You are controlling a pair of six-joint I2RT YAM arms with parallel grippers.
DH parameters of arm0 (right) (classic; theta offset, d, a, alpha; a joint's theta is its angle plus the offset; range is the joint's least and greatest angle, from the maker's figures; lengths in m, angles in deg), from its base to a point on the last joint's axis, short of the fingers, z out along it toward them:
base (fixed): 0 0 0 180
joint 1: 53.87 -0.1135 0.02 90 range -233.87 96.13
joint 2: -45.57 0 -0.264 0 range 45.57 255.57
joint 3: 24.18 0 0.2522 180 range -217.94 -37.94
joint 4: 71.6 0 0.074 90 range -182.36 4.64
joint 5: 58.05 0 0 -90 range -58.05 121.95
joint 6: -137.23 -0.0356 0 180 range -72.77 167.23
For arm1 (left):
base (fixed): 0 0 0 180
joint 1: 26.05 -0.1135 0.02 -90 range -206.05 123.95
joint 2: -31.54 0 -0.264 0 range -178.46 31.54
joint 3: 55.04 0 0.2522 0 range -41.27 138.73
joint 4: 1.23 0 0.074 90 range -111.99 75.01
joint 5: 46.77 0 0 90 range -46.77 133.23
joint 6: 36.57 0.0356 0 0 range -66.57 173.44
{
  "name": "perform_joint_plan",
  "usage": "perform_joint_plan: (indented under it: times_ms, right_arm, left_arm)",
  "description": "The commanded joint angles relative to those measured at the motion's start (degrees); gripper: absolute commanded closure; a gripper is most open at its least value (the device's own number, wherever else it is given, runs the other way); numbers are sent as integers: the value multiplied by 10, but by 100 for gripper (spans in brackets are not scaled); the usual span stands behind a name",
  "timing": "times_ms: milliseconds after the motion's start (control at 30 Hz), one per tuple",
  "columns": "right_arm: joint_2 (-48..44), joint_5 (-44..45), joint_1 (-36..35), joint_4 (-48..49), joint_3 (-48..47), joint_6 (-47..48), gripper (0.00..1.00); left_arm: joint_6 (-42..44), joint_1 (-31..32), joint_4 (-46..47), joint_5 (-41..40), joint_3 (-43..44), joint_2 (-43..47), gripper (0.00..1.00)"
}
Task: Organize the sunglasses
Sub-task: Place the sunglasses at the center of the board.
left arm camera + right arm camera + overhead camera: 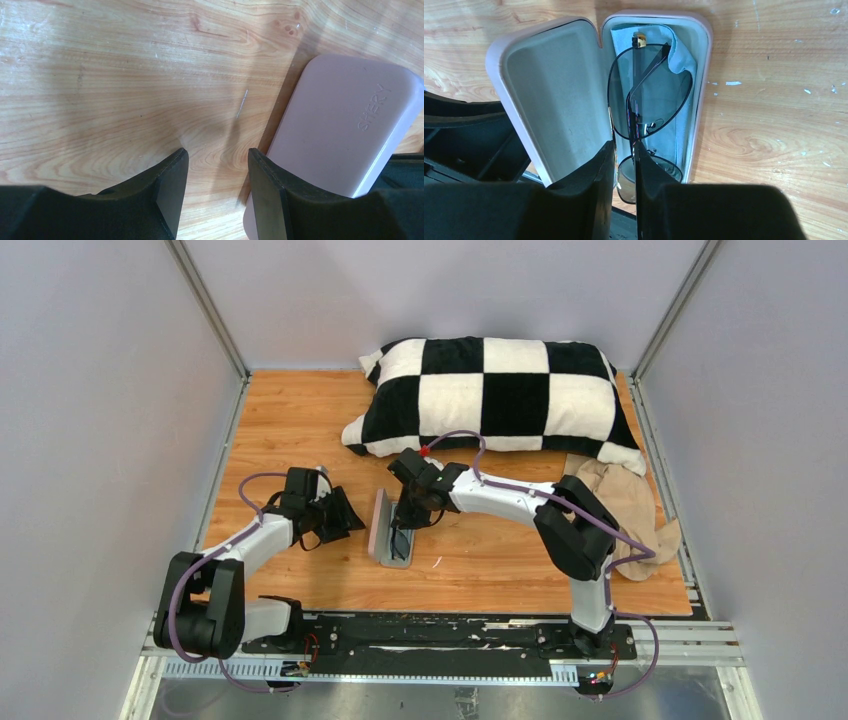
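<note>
The pinkish-grey case point(554, 85) lies open on the wooden table, its lid raised to the left. The sunglasses point(659, 100), folded, with a thin dark frame and dark lenses, sit over a light blue cloth point(674, 55) in the case's base. My right gripper point(624, 150) is shut on the sunglasses at the middle of the frame, over the case's far half; it also shows in the top view point(408, 523). My left gripper point(217, 157) is open and empty, its right finger just short of the outside of the case's lid point(340, 125). In the top view it sits just left of the case point(385, 530).
A black and white checked pillow point(500, 395) lies along the back of the table. A crumpled beige cloth point(625, 505) lies at the right, behind my right arm. Grey walls close in both sides.
</note>
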Motion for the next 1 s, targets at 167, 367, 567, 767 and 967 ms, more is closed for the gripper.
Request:
perform_joint_plan:
  times_ms: [167,367,567,767,967]
  right_arm:
    - [-2,18,-1,20,16,16,68]
    - [-25,4,-1,47,39,25,59]
    - [-70,-4,-1,63,66,45,57]
    - [-136,52,0,58,84,111,57]
    - [-225,84,12,116,220,175,61]
  left_arm:
    - [8,4,-44,-14,-15,15,44]
    - [7,4,-50,-11,-11,22,44]
    - [21,5,-80,-25,10,42,44]
    - [47,4,-162,-72,75,80,44]
    - [77,41,-204,-68,125,145,43]
